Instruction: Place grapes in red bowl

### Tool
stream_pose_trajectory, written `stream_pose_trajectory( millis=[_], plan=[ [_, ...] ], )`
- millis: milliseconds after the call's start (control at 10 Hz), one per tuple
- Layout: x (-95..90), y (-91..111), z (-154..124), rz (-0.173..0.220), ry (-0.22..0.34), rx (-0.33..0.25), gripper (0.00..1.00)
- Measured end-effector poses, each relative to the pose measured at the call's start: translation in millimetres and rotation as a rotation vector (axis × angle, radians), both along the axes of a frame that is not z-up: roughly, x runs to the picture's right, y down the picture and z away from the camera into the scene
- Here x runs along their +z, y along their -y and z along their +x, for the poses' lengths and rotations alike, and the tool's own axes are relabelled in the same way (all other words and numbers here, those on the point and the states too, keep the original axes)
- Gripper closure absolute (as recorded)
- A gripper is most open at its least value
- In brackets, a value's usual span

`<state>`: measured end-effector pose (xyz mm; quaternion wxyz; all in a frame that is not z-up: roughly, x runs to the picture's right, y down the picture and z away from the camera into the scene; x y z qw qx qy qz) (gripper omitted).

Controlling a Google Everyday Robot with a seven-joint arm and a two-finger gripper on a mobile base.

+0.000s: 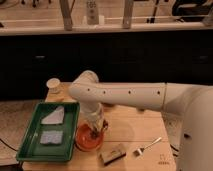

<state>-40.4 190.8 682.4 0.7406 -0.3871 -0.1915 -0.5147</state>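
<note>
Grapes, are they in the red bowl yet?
Almost. The small bunch of dark purple grapes is over the shallow round orange-red bowl. The gripper hangs right over them, above the bowl. I cannot tell whether it has let go. Left to do: release if needed, then lift away.

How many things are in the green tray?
2: a pale piece at the tray's far end, a bluish pad nearer. Nothing looks hidden. The gripper is at the red bowl.
</note>
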Motion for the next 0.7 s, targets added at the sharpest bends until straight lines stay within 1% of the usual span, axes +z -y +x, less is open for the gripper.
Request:
stream_pose_trajectory(
  millis=[100, 200, 300, 700],
  plan=[
    [0.0, -0.1, -0.1, -0.001, -0.001, 0.000, 0.82],
    [0.0, -0.1, -0.4, -0.001, -0.001, -0.001, 0.81],
    [0.3, -0.4, -0.3, -0.002, -0.002, -0.001, 0.77],
    [0.1, -0.6, -0.3, -0.003, -0.005, -0.002, 0.76]
  ],
)
